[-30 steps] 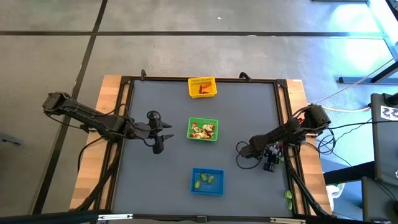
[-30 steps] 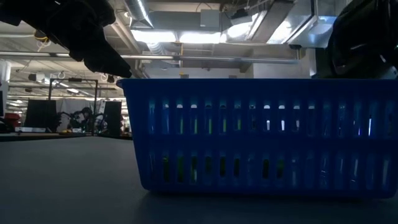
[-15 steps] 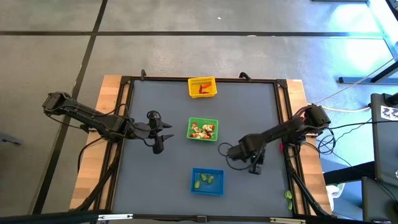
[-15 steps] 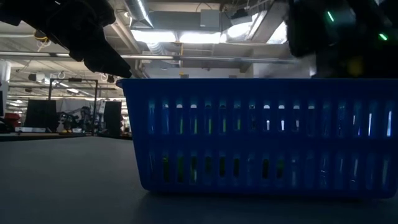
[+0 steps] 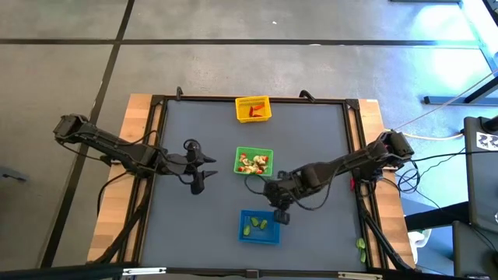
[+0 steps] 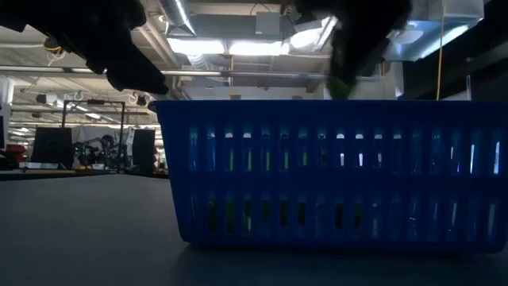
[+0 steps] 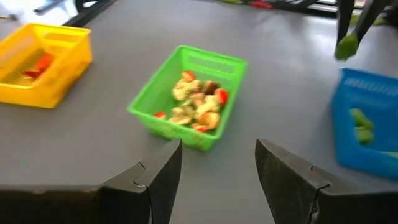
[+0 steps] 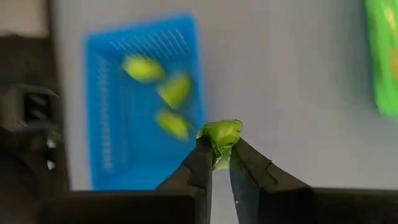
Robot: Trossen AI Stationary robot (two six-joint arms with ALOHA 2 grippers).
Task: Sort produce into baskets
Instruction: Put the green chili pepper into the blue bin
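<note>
My right gripper (image 5: 275, 196) hangs above the table just beside the blue basket's (image 5: 259, 226) far right corner, shut on a light green produce piece (image 8: 221, 135), which also shows in the left wrist view (image 7: 347, 46). The blue basket (image 8: 146, 93) holds three light green pieces (image 8: 165, 93). The green basket (image 5: 254, 162) at mid table holds several mixed red and pale pieces. The yellow basket (image 5: 253, 109) at the far edge holds red pieces. My left gripper (image 5: 208, 165) is open and empty, left of the green basket (image 7: 189, 96). My right gripper pinches the light green piece's upper part between its two fingertips (image 8: 200, 163). The fingers point down at it from above. The piece is lifted clear of the table and the basket.
A dark frame and wooden strips border the grey mat (image 5: 194, 225). A green piece (image 5: 360, 247) lies on the right wooden strip near the front. Open mat lies left of the baskets and at the near left.
My right gripper has swung from the table's right edge toward the left and a little nearer, carrying the green piece, and now hangs by the blue basket's far right corner.
</note>
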